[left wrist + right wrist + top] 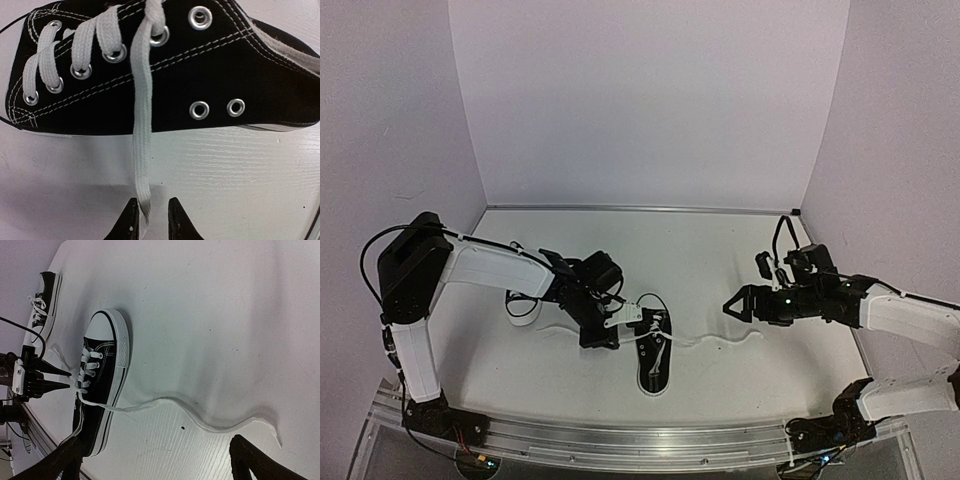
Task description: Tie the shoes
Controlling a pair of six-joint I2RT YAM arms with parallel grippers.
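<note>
1. Two shoes on the white surface (720, 250). The nearer shoe (655, 352) sits upright on its sole btwn the two arms, toe pointing away from the arm bases. The 2nd shoe (44, 302) is further off on the left side, partly hidden behind the left arm (490, 268) in the top view.
2. Nearer shoe: laces threaded thru the lower eyelets, top eyelet bare, ends untied. One lace end (142, 125) drops down the shoe's side onto the surface. The other lace end (200, 421) runs out in a wavy line across the surface toward the right side.
3. Left pincer (150, 220): low, just beside the shoe's side. Tips only slightly apart, w/ the dropped lace end lying btwn them, against one fingertip (131, 222). The lace doesn't fill the gap, so it isn't visibly clamped.
4. Right pincer (728, 304): spread wide, holding nothing, touching nothing. It faces the nearer shoe from the right, well apart from it. The tip of the wavy lace lies near it on the surface.
5. Left arm reaches from its base across to the right, wrist bent down to the shoe.
6. Right arm (910, 315) comes in from the right edge, forearm about level, pointing left.
</note>
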